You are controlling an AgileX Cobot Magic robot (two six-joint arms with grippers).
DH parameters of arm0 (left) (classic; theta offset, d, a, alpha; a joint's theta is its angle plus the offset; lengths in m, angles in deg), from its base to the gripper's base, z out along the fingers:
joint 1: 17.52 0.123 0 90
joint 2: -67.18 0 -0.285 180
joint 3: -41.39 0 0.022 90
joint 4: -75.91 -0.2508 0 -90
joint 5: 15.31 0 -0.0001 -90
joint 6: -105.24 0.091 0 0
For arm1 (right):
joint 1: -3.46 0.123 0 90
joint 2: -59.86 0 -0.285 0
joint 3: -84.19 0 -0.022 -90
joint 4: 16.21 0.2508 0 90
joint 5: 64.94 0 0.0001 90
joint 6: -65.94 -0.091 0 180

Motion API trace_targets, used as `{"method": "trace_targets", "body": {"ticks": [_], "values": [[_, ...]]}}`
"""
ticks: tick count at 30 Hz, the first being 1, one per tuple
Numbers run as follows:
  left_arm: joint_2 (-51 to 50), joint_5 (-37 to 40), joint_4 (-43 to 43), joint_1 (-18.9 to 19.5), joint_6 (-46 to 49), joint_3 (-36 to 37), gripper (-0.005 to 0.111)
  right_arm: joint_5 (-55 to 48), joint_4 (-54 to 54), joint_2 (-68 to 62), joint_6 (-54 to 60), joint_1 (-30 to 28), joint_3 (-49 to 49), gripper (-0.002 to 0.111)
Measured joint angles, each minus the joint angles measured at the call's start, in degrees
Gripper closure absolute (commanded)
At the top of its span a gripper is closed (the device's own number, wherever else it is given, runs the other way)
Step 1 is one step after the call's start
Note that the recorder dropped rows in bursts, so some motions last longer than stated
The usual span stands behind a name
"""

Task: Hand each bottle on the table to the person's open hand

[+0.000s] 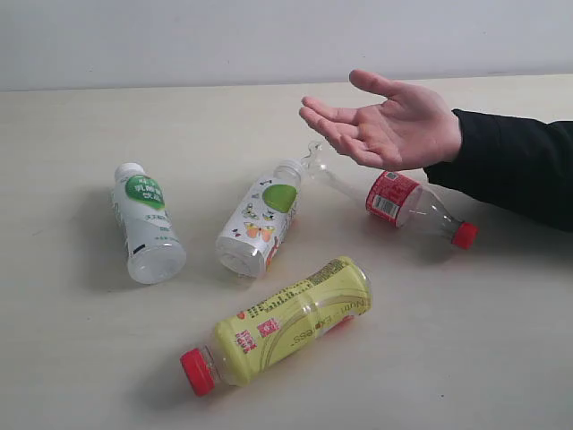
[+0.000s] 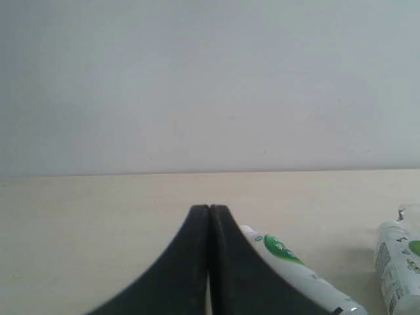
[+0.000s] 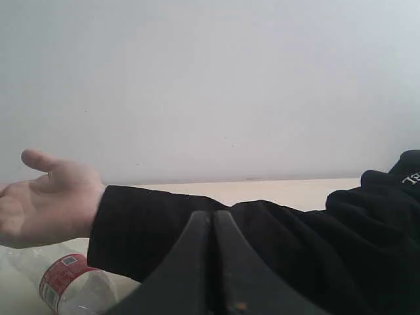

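Four bottles lie on their sides on the beige table [image 1: 72, 358]. The yellow-green bottle with a red cap [image 1: 286, 324] is nearest the front. A clear bottle with red label and red cap [image 1: 394, 199] lies under the person's open hand [image 1: 385, 121], which hovers palm up on a black-sleeved arm [image 1: 515, 166]. Two white-capped, green-marked bottles lie at left [image 1: 145, 222] and centre [image 1: 261, 219]. Neither gripper shows in the exterior view. My left gripper [image 2: 209, 209] is shut and empty beside a white bottle [image 2: 289, 259]. My right gripper [image 3: 212, 214] is shut and empty, facing the sleeve [image 3: 262, 243] and hand [image 3: 46, 197].
A plain pale wall [image 1: 179, 36] runs behind the table's far edge. Bare tabletop stretches along the left side and front right corner [image 1: 501, 358]. The second white bottle's end [image 2: 399, 262] shows in the left wrist view, the red-labelled bottle [image 3: 69, 282] in the right wrist view.
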Motion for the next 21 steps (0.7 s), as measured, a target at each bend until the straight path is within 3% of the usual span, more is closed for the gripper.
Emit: {"method": "trace_targets", "body": {"ticks": [11, 21], "values": [[0.0, 0.0, 0.0, 0.0, 0.0, 0.0, 0.107, 0.4, -1.2, 0.0, 1.3, 0.0, 0.0, 0.108], [0.0, 0.0, 0.0, 0.0, 0.0, 0.0, 0.107, 8.0, -3.2, 0.0, 2.7, 0.0, 0.0, 0.108]]}}
